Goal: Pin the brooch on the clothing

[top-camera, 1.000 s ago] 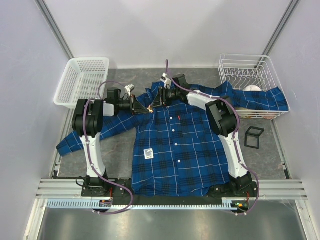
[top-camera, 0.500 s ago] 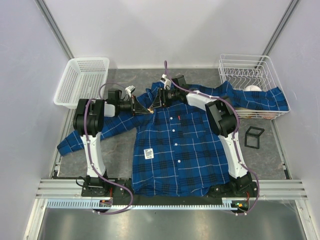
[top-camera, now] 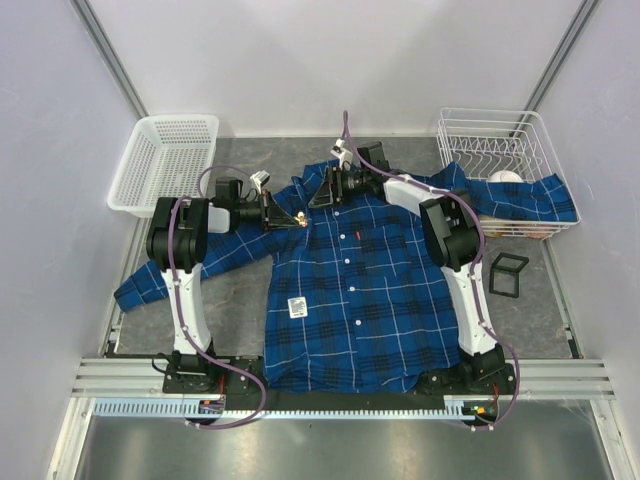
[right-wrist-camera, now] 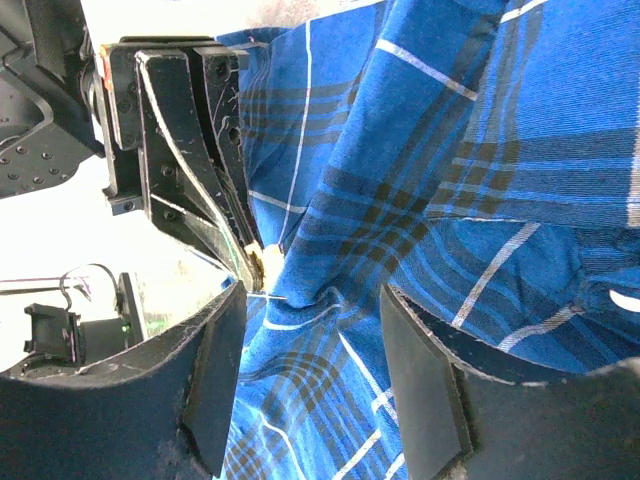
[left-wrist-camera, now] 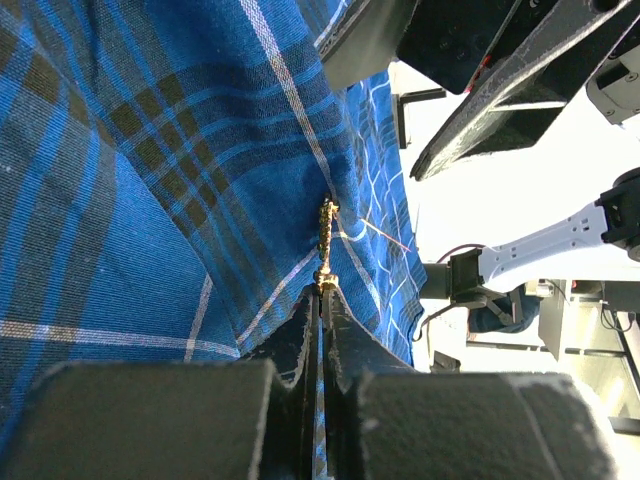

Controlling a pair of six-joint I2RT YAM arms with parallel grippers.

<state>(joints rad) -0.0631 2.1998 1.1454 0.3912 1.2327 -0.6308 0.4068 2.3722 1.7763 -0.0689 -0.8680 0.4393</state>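
A blue plaid shirt (top-camera: 350,290) lies front-up and buttoned on the grey bench (top-camera: 235,300). The sleeve on your right arm's side is draped into a white wire rack (top-camera: 490,125). Your left claw (top-camera: 290,217) is clenched tight, pinching the lower end of the small gold brooch (left-wrist-camera: 325,235). The brooch sits against a raised fold of the shirt near the collar. Your right claw (top-camera: 322,196) hovers just beside it from the opposite side, released, its jaws standing wide apart over that same fold of cloth.
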